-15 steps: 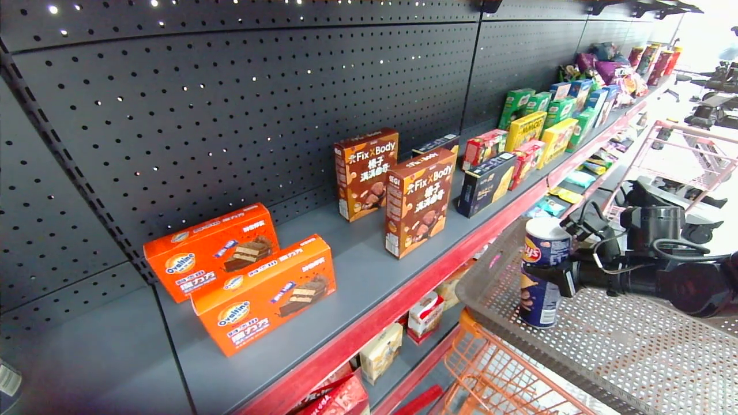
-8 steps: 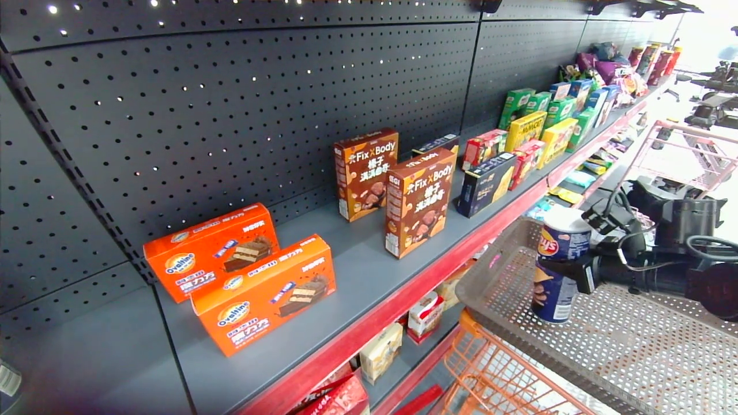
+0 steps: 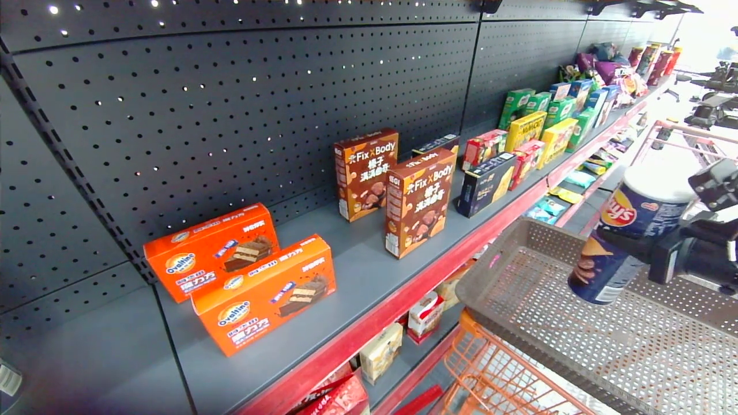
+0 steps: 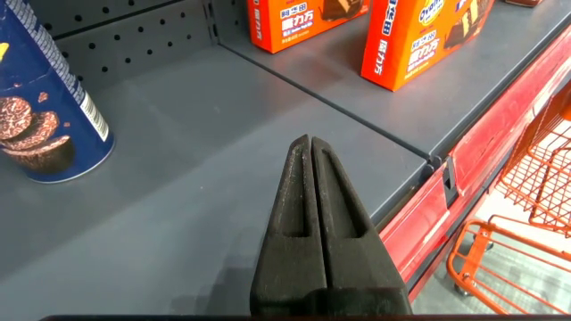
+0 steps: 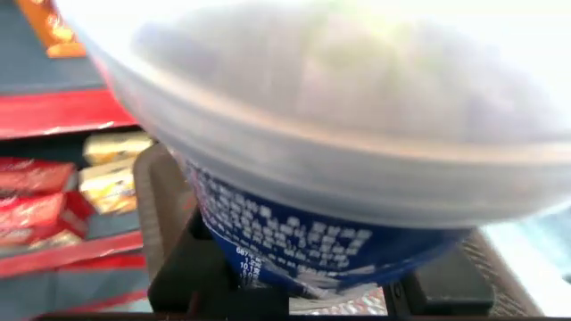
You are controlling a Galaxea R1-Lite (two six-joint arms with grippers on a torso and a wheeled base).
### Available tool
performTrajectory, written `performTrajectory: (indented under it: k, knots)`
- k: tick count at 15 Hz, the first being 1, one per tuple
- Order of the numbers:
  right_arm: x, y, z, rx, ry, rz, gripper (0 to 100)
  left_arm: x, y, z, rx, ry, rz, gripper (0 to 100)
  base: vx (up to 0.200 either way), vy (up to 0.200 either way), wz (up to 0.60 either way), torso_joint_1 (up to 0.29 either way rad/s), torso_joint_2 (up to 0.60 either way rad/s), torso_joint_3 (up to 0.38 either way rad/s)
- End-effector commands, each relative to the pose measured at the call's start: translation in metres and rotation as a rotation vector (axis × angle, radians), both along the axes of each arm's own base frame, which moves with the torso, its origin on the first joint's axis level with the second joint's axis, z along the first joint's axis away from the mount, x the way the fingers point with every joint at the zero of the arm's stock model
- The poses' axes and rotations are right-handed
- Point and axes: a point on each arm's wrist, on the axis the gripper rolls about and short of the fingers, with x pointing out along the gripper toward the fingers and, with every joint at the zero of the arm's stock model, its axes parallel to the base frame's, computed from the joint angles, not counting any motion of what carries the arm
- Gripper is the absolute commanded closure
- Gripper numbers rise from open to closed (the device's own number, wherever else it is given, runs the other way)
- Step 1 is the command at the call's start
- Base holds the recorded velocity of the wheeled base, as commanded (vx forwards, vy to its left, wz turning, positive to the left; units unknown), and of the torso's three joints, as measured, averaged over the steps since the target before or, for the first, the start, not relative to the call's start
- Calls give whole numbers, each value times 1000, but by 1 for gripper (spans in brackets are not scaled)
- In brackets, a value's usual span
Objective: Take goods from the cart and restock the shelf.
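Carry step. Right gripper (image 3: 648, 251): jaws clamped on chip can (image 3: 625, 227), which is tilted over the cart tray (image 3: 519, 276). Left gripper (image 4: 310, 156): jaws closed, apparently empty. Next: swing to bare shelf (image 3: 357, 271), upright it, release.

The blue chip can (image 3: 620, 216) is blurred in the right wrist view, its white lid (image 5: 312, 98) hiding the tips of the right gripper's (image 3: 646, 248) jaws; the head view's edge cuts that gripper off. Ahead of the left gripper's (image 4: 308, 147) jaws, a second blue can (image 4: 49, 107) is cropped.

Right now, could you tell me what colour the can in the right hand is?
The can is dark blue with a white lid, clearest in the head view.
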Motion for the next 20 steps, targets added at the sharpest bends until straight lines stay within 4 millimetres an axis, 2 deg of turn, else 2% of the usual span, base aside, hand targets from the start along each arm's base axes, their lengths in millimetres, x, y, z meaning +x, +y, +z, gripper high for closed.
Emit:
performTrajectory:
  k: [1, 6, 7, 8, 9, 11, 16, 17, 20]
  knots:
    - [-60, -1, 19, -6, -131, -103, 100, 0, 0, 0, 0, 0, 0, 100, 0, 0, 0, 0, 0, 0]
    - [-121, -1, 21, -16, -152, -236, 100, 0, 0, 0, 0, 0, 0, 100, 0, 0, 0, 0, 0, 0]
    - [-130, 0, 18, -16, -145, -245, 100, 0, 0, 0, 0, -2, 0, 100, 0, 0, 0, 0, 0, 0]
    - [-152, 2, 10, -25, -152, -253, 100, 0, 0, 0, 0, 0, 0, 100, 0, 0, 0, 0, 0, 0]
    - [-164, 3, 6, -30, -162, -259, 100, 0, 0, 0, 0, 0, 0, 100, 0, 0, 0, 0, 0, 0]
    - [-180, 4, 2, -64, -177, -324, 100, 0, 0, 0, 0, 0, 0, 100, 0, 0, 0, 0, 0, 0]
    - [-186, -3, 10, -88, -189, -603, 100, 0, 0, 0, 0, 0, 0, 100, 0, 0, 0, 0, 0, 0]
    - [-188, -5, 23, -105, -226, -667, 100, 0, 0, 0, 0, 0, 0, 100, 0, 0, 0, 0, 0, 0]
    - [-194, -2, 37, -104, -257, -608, 100, 0, 0, 0, 0, 0, 0, 100, 0, 0, 0, 0, 0, 0]
